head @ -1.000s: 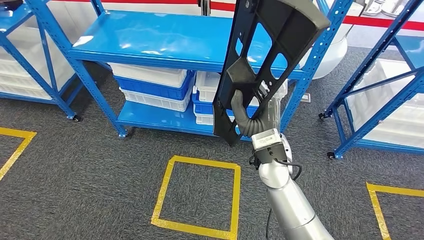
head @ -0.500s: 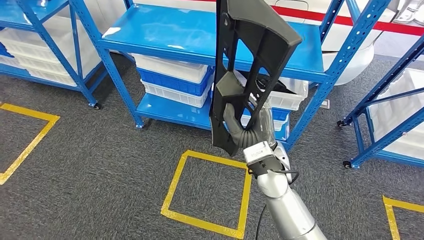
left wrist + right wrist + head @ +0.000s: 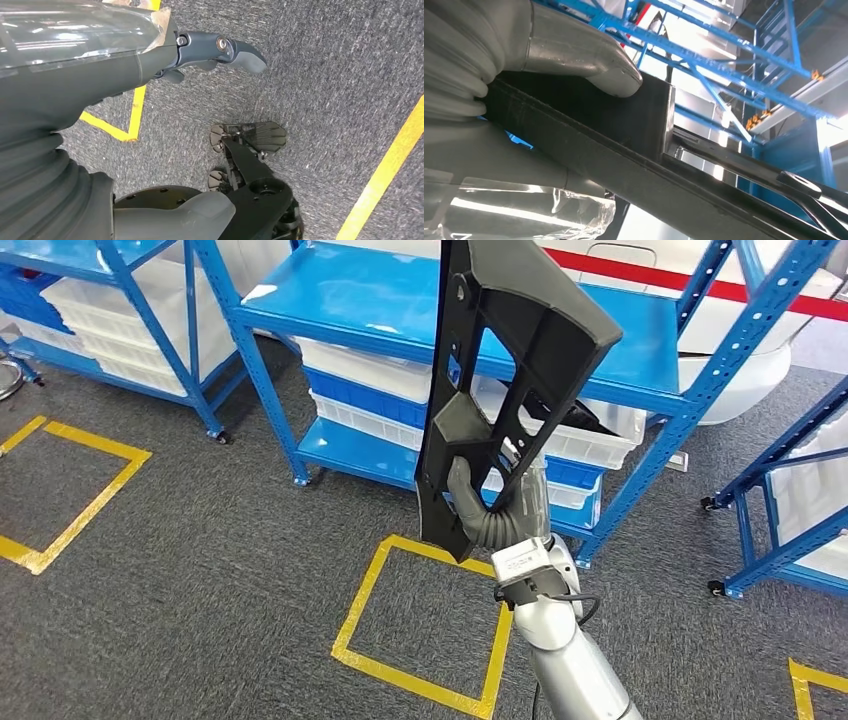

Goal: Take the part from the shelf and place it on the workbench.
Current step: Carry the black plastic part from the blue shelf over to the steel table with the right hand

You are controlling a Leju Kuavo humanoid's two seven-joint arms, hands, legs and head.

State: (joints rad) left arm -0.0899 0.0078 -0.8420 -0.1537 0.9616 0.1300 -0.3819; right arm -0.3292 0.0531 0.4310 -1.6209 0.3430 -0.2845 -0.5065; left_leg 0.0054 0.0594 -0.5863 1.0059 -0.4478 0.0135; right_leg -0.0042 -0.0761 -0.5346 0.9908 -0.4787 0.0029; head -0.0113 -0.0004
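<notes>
Part (image 3: 505, 370), a long black plastic frame with cut-outs, stands nearly upright in front of the blue shelf (image 3: 400, 315), gripped near its lower end by the right robot hand (image 3: 492, 510). Below the shelf, white and blue bins (image 3: 370, 400) sit stacked. The left robot hand (image 3: 100, 75) hangs over the carpet, fingers apart, holding nothing.

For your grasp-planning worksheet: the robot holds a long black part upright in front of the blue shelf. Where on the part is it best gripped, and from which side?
Grip the black part low down, at the narrow bar beside its cut-out openings, coming from below and behind, as the right hand does. The openings let fingers wrap through the frame, while the wide top end has ribs and openings too. One caution: such a low hold leaves much of the part above the hand, so it may tip.
</notes>
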